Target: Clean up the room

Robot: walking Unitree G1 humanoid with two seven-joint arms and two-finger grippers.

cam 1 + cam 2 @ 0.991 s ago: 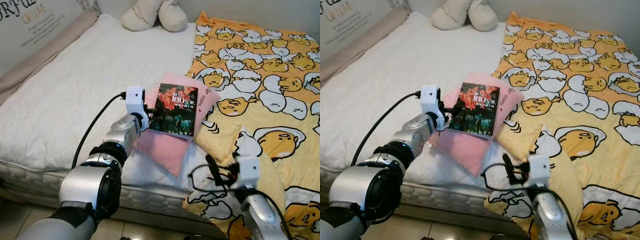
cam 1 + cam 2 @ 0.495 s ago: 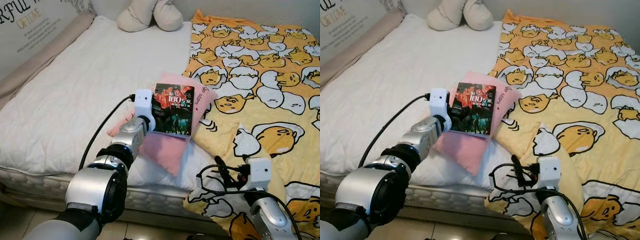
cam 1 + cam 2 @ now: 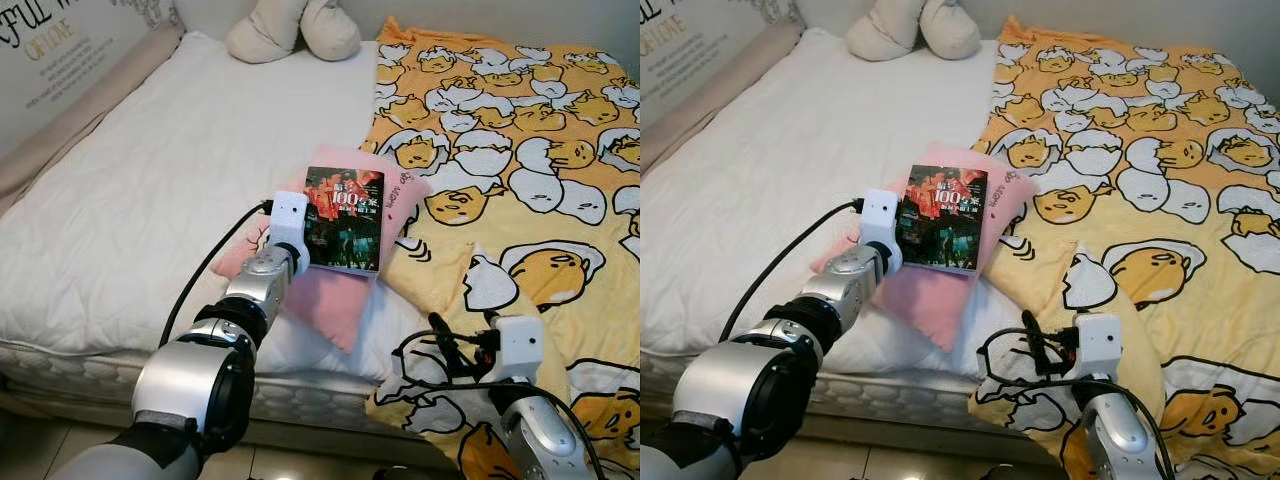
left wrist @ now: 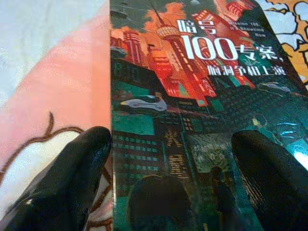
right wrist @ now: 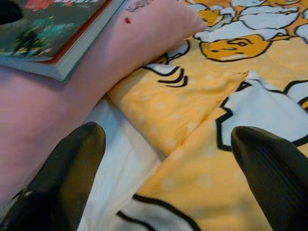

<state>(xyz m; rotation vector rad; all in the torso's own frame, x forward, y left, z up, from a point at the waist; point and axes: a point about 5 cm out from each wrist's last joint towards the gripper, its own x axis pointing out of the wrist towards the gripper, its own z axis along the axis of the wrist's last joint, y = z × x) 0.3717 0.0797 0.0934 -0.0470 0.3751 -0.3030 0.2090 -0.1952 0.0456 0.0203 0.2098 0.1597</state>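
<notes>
Book point(image 3: 343, 217) lay flat on the pink pillow point(image 3: 330, 296), mid-bed by the yellow duvet point(image 3: 520, 150). Left gripper point(image 4: 168, 183) sat at the book's near edge, fingers spread wide — not gripping. Right gripper point(image 5: 168, 178) hung open over the duvet edge.

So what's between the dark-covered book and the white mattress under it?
A pink pillow: the book lies on it, and it rests on the mattress, as the left eye view shows.

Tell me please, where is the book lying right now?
The book lies on the pink pillow near the middle of the bed, beside the yellow blanket on its right. The open left gripper is at its near edge.
</notes>
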